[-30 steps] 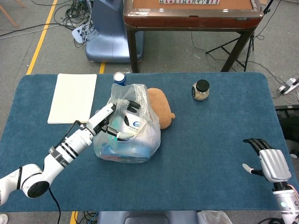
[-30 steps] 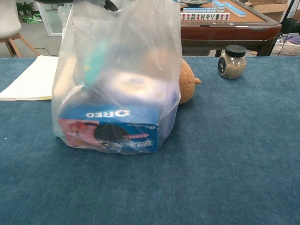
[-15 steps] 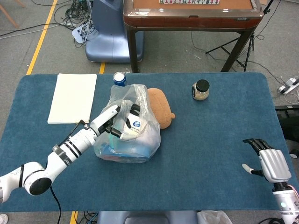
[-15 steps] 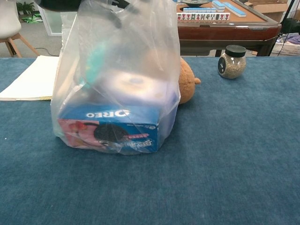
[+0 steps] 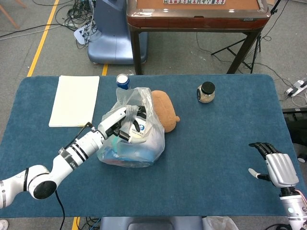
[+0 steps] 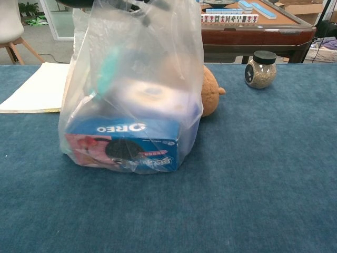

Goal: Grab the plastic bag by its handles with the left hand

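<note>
Fingers spread and holding nothing, the right hand [image 5: 277, 166] sits at the near right corner of the table [image 5: 225, 143], well apart from everything else. The left arm reaches in from the near left, slanting up across the cloth, and the left hand [image 5: 121, 122] is at the top of the bag [image 5: 136, 139], dark fingers [image 5: 136, 111] curled into the gathered plastic at its mouth; whether they have truly closed on the handles I cannot tell from here. The bag stands upright left of the table's centre, a blue Oreo box [image 6: 124, 141] pressed against its near side. Against a second ago the hand has slid a little to the right, deeper over the bag's mouth, while the bag's base has stayed put. Just behind the bag lies a brown plush toy [image 5: 164, 110], touching it, with a blue can [image 5: 123, 81] beyond. A white pad [image 5: 75, 99] lies at far left, a jar [image 5: 206, 93] at far right.
</note>
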`<action>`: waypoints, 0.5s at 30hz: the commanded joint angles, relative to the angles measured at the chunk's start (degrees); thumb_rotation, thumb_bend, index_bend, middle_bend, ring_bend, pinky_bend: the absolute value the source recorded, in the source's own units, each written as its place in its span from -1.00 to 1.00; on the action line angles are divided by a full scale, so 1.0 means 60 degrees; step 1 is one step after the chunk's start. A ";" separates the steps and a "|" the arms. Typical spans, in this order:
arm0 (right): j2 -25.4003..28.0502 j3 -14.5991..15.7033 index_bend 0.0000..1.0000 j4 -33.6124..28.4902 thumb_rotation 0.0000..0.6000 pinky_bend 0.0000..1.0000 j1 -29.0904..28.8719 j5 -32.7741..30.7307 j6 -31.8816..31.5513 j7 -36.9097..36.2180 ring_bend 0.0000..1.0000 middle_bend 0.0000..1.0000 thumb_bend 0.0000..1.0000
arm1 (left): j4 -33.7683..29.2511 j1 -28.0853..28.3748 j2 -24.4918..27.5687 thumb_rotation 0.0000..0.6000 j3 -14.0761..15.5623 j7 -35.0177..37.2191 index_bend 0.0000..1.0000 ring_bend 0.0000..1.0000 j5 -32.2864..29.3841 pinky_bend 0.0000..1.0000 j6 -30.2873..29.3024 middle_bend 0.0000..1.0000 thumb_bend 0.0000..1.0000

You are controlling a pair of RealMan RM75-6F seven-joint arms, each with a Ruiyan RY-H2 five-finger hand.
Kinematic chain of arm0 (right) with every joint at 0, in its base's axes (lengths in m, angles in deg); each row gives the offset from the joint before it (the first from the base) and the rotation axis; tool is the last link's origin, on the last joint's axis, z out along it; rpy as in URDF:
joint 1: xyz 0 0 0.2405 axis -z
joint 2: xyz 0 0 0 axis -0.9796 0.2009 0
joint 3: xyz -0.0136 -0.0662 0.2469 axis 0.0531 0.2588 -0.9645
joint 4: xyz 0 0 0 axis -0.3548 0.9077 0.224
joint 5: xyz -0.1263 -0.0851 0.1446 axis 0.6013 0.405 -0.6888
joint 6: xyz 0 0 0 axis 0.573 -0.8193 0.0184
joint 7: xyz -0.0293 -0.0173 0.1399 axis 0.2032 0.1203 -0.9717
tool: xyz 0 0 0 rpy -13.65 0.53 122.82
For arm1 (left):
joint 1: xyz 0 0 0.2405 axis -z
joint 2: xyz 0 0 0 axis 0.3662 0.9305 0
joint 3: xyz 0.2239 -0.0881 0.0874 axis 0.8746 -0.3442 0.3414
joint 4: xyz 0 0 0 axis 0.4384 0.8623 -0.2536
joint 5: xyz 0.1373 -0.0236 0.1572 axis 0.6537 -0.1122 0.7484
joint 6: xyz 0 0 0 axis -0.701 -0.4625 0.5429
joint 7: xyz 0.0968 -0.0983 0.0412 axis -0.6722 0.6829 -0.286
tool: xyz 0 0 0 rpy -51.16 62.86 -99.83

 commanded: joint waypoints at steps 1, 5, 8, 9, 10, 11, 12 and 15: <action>0.0014 0.0001 -0.44 -0.0012 1.00 0.05 0.0005 0.0005 -0.0009 -0.0017 -0.54 -0.43 -1.00 | 0.0101 0.0076 -0.0024 1.00 -0.0060 0.0025 -0.49 -0.56 -0.0025 -0.12 0.0195 -0.55 -1.00; 0.0017 0.0000 -0.44 0.0009 1.00 0.05 0.0010 0.0003 -0.0014 -0.0039 -0.54 -0.43 -1.00 | 0.0215 0.0118 -0.0095 1.00 -0.0171 0.0195 -0.49 -0.56 -0.0071 -0.12 0.0449 -0.55 -1.00; 0.0026 -0.0009 -0.44 0.0005 1.00 0.05 0.0002 -0.0009 0.0001 -0.0066 -0.54 -0.43 -1.00 | 0.0286 0.0061 -0.0175 1.00 -0.0319 0.0431 -0.49 -0.56 -0.0017 -0.12 0.0520 -0.55 -1.00; 0.0027 -0.0009 -0.44 0.0009 1.00 0.05 0.0001 -0.0012 0.0004 -0.0071 -0.54 -0.43 -1.00 | 0.0320 0.0023 -0.0218 1.00 -0.0381 0.0538 -0.49 -0.56 0.0016 -0.12 0.0521 -0.55 -1.00; 0.0028 -0.0008 -0.44 0.0008 1.00 0.05 0.0001 -0.0010 0.0004 -0.0078 -0.54 -0.43 -1.00 | 0.0332 -0.0012 -0.0250 1.00 -0.0433 0.0629 -0.49 -0.56 0.0050 -0.12 0.0517 -0.55 -1.00; 0.0027 -0.0007 -0.44 0.0009 1.00 0.05 0.0000 -0.0008 0.0006 -0.0082 -0.54 -0.43 -1.00 | 0.0344 -0.0047 -0.0268 1.00 -0.0474 0.0709 -0.49 -0.56 0.0106 -0.12 0.0534 -0.55 -1.00; 0.0028 -0.0005 -0.44 0.0010 1.00 0.05 0.0001 -0.0005 0.0005 -0.0088 -0.54 -0.43 -1.00 | 0.0367 -0.0096 -0.0295 1.00 -0.0529 0.0807 -0.49 -0.56 0.0177 -0.12 0.0532 -0.55 -1.00; 0.0033 -0.0005 -0.44 0.0005 1.00 0.05 0.0000 0.0005 0.0000 -0.0096 -0.54 -0.43 -1.00 | 0.0442 -0.0173 -0.0381 1.00 -0.0584 0.0868 -0.49 -0.56 0.0314 -0.12 0.0448 -0.55 -1.00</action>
